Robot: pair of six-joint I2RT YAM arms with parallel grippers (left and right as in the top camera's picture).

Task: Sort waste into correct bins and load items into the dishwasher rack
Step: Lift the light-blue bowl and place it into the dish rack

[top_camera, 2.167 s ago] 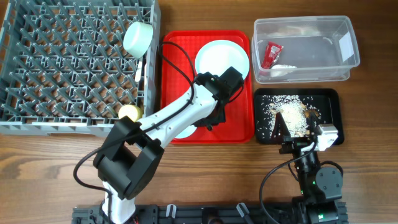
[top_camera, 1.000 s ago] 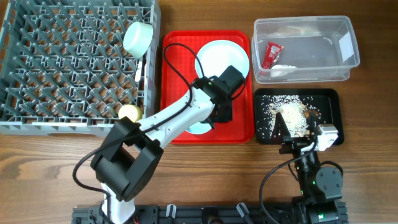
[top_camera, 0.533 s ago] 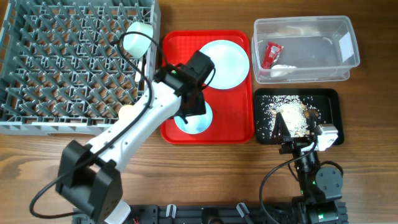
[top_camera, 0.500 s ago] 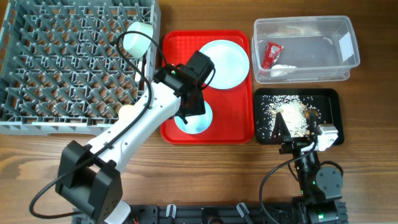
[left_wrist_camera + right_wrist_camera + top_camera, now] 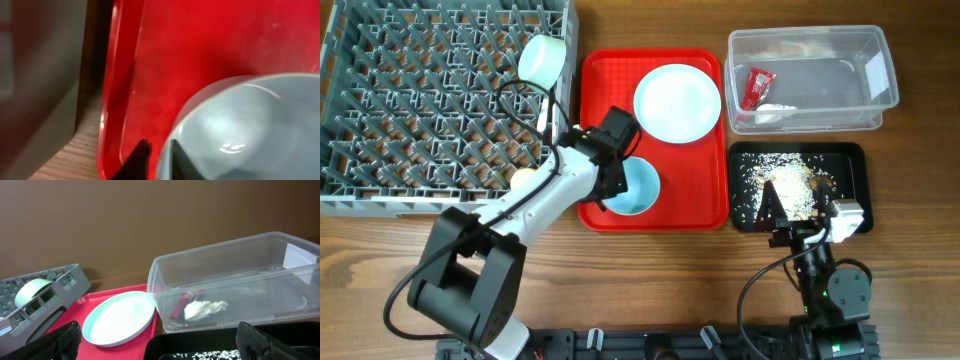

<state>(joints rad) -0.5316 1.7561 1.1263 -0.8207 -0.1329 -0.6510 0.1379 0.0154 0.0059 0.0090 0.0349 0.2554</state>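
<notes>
A pale-blue bowl sits on the front of the red serving tray. My left gripper is shut on its left rim; in the left wrist view the rim runs between the two dark fingertips of the gripper, with the bowl to their right. The round plate lies on the tray's far part. A second bowl and the yellow cup are in the grey rack. My right gripper is open over the black tray of crumbs.
The clear tub holds the red wrapper and the white paper scrap; both show in the right wrist view, wrapper and scrap. A white utensil lies at the rack's right edge.
My left gripper has swung from over the middle of the tray to its front left and closed on the bowl's rim. The plate is now uncovered. The right arm has not moved.
</notes>
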